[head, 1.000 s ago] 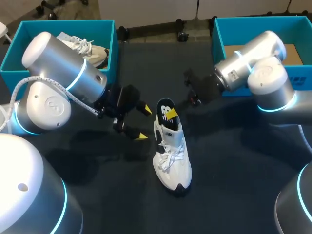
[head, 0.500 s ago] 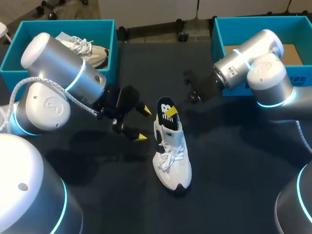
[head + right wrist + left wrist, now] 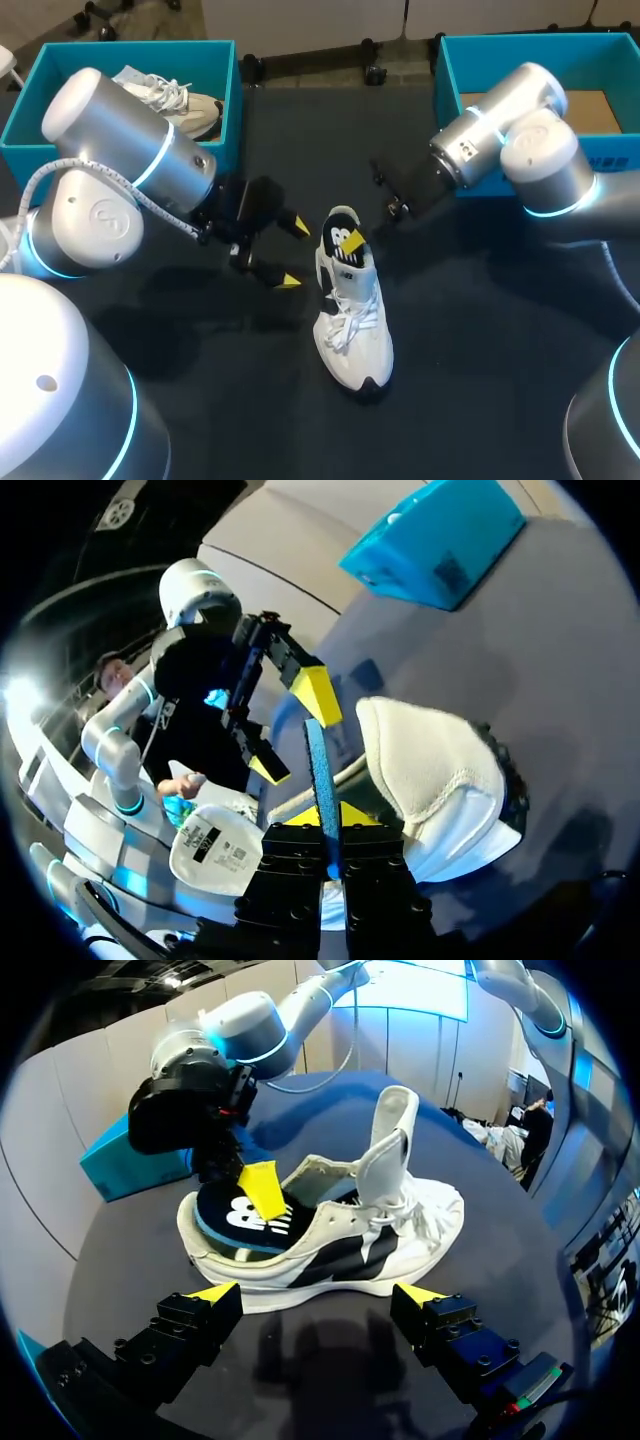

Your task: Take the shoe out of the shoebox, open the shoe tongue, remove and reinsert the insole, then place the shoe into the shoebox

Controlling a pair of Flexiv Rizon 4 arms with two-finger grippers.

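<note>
Right gripper [image 3: 350, 241] is clamped on the dark insole [image 3: 232, 1222], which stands on edge at the heel of the white sneaker [image 3: 352, 322], apparently partly inside it. Left gripper [image 3: 295, 253] hangs beside the sneaker, fingers spread, holding nothing. Tongue raised, the sneaker sits upright on the black table [image 3: 480, 340], outside both blue shoeboxes [image 3: 445, 70].

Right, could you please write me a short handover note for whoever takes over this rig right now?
Left gripper: open, beside the shoe's heel, holding nothing.
Right gripper: shut on the insole, which sits partly in the heel.
Shoe: out of the box, upright on the table, tongue pulled up.
To do: I cannot tell whether the insole is coming out or going back in. Get it seated, then put the shoe into the shoebox.
</note>
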